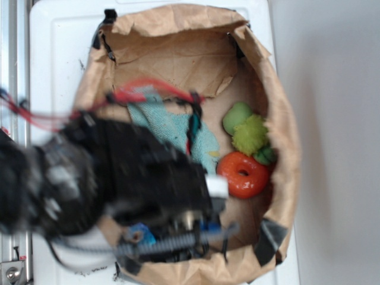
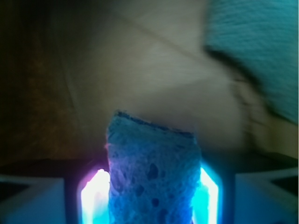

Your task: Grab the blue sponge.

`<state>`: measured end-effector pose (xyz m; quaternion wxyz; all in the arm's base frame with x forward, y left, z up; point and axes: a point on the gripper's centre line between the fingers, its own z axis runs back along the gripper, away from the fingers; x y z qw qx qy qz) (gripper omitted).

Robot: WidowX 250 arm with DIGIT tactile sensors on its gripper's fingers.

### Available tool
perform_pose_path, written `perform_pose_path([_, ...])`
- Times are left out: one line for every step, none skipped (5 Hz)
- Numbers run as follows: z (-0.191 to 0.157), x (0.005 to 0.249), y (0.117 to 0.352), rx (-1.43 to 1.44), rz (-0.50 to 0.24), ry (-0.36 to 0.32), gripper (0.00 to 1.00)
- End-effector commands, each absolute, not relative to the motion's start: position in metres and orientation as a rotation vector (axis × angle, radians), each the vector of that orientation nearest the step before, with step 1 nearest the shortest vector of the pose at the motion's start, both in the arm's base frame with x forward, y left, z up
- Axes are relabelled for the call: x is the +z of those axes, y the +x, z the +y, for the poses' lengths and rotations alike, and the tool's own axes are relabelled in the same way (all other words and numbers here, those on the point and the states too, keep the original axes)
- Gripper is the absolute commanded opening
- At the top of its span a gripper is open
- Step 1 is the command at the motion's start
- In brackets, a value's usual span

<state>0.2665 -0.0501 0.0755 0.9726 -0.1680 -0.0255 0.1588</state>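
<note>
The blue sponge, porous and medium blue, stands between the two lit fingers in the wrist view, pinched from both sides. My gripper is shut on it, and the sponge's top edge sticks out past the fingertips above brown paper. In the exterior view my black arm, blurred, reaches over the lower left of the paper-lined basket and hides the sponge from there.
A pale teal towel lies in the middle of the basket, also showing at the upper right of the wrist view. An orange ring toy, a green ball and a fuzzy green toy sit at the right. The basket rests on a white surface.
</note>
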Motion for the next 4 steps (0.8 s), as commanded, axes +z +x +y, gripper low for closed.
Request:
perform_pose_path([-0.008,0.148,0.269,0.411,-0.13,-0.217,0.0])
perform_pose_path([0.005,0.181,0.27,0.448,-0.165,-0.106,0.0])
perform_pose_path([0.02,0.202,0.277,0.524,-0.258,-0.03,0.0])
perform_pose_path([0.023,0.205,0.28,0.524,-0.304,-0.007,0.0])
